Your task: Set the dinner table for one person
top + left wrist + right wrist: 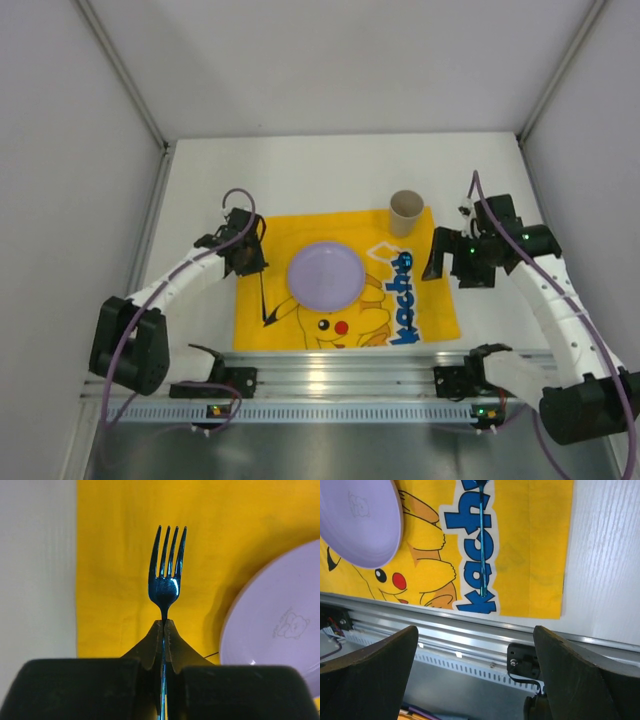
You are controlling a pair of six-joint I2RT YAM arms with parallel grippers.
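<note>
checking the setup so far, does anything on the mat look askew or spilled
Nothing stands out: the mat lies flat, the plate sits on it, the cup stands upright, and the left gripper holds the fork straight.

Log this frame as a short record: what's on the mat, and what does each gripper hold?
mat: yellow Pikachu mat on white table
plate: purple, mid-mat
paper cup: mat's far right corner
left gripper: shut on fork, above mat, left of plate
right gripper: open, empty
thin blue utensil: lying on mat lettering, right of plate; type unclear
</note>
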